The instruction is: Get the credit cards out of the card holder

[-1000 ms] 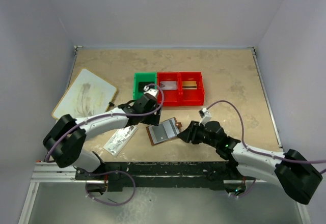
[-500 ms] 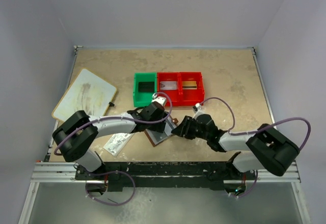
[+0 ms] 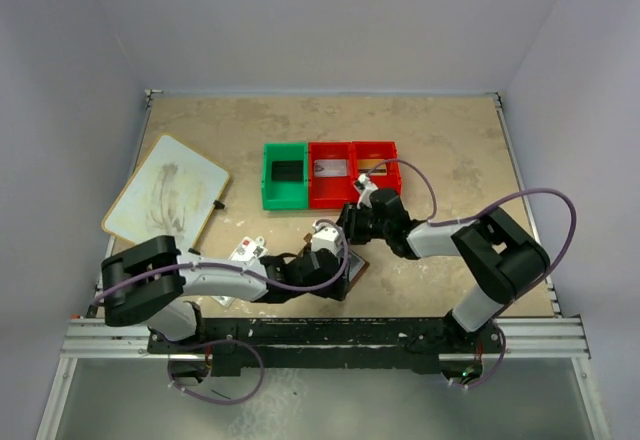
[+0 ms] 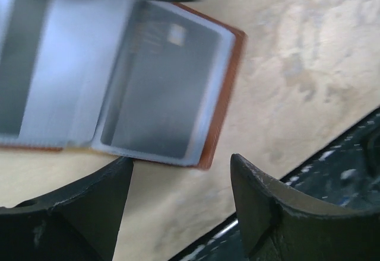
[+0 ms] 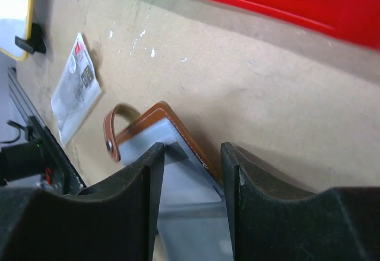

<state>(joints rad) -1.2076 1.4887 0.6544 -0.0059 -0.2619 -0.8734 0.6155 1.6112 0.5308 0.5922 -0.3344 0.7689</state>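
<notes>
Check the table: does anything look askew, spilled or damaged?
Nothing looks spilled or damaged. The whiteboard on the left lies skewed to the edges of the table. The open card holder also lies at an angle, with its strap curled in a loop.

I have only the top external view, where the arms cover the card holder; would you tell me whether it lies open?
Observer: Yes; the left wrist view shows the card holder lying open, clear pockets up.
Operator: Is a card in it?
Observer: A grey card sits in the pocket nearest the open left gripper.
Operator: And the right gripper?
Observer: The right gripper is open, the holder's corner showing between its jaws.
</notes>
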